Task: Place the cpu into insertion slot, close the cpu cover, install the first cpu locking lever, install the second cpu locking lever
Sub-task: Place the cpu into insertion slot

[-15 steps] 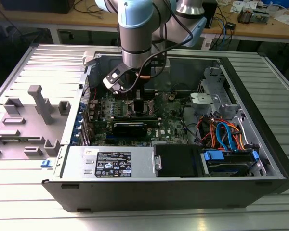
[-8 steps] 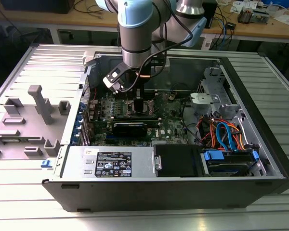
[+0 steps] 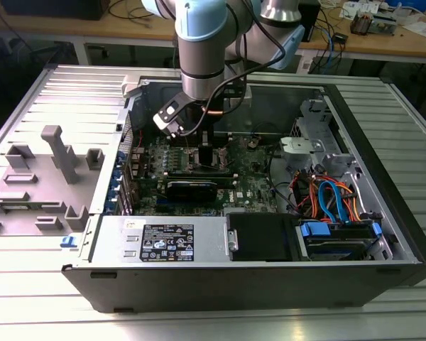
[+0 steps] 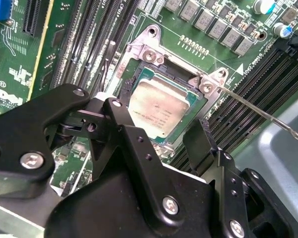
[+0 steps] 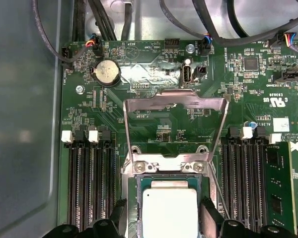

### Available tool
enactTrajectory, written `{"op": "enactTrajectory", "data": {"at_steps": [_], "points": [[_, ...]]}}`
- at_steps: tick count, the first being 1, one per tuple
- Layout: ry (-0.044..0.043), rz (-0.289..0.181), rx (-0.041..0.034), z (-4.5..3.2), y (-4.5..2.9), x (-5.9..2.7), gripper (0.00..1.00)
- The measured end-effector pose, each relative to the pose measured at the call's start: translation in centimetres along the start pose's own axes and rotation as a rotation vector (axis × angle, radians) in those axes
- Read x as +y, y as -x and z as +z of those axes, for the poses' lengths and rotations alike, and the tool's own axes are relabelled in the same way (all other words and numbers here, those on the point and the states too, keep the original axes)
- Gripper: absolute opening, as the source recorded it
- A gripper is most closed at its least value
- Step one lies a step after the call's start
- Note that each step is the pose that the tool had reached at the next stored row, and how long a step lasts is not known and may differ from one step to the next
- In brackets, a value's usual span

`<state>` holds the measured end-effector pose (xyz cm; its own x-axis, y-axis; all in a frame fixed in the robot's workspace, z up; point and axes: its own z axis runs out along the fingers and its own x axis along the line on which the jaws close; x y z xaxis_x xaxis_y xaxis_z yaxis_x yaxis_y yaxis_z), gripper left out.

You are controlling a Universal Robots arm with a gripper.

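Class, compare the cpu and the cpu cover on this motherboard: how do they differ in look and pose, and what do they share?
The cpu is a solid square with a dull grey top; the cpu cover is a thin shiny frame with an open window. The cpu lies flat in the insertion slot; the cpu cover stands raised from the slot's edge, not closed. Both are squarish and metal-faced.

Bright even light, shadowed computer case (image 3: 270, 284) interior, sheen on cpu cover (image 5: 175, 102)
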<state>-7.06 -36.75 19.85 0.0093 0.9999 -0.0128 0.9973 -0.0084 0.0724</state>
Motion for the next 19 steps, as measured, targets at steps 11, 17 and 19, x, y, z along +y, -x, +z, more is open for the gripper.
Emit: {"op": "enactTrajectory", "data": {"at_steps": [11,17,19], "points": [[-0.0002,0.000,-0.0081,-0.67,0.00,0.07,0.69],[-0.0133,0.007,-0.0087,-0.81,0.00,0.40,0.69],[-0.0248,0.009,-0.0091,-0.82,0.00,0.49,0.69]]}}
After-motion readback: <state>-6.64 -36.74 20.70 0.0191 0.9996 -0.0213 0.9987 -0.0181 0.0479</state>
